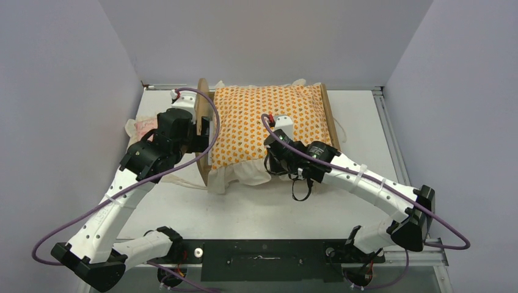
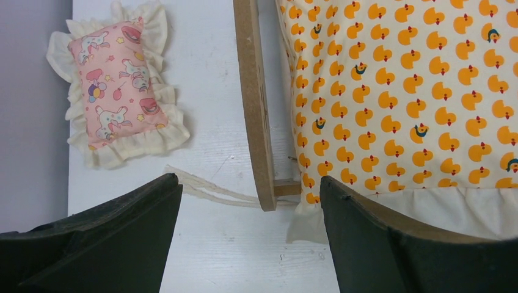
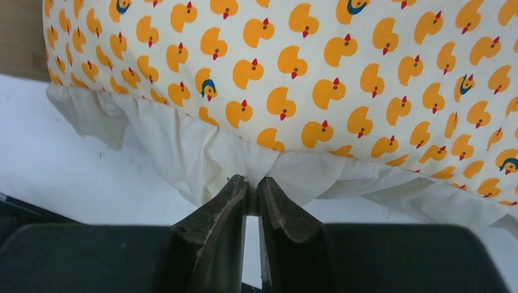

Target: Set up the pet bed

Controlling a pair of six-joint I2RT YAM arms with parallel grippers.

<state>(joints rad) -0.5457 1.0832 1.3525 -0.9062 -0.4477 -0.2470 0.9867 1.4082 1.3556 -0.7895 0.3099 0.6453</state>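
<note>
Plywood pet bed (image 1: 202, 91) upper centre in top view, orange duck-print cushion (image 1: 244, 122) on it, left wrist view, left gripper (image 2: 249, 182) spread wide, empty, pink pillow (image 2: 116, 91) upper left, right wrist view, right gripper (image 3: 252, 183) pinching cushion's white ruffle (image 3: 201, 152) at lower centre.

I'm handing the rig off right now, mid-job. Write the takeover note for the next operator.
Left tool: open and empty, above the left end board of the pet bed.
Right tool: shut on the white ruffle of the duck-print cushion, at its near edge.
Done: the cushion lies on the bed, with its ruffle spilling over the near side.
Left: the pink pillow lies on the table left of the bed, not yet placed. Probably tidy and release the ruffle, then fetch the pillow with the left tool.
</note>
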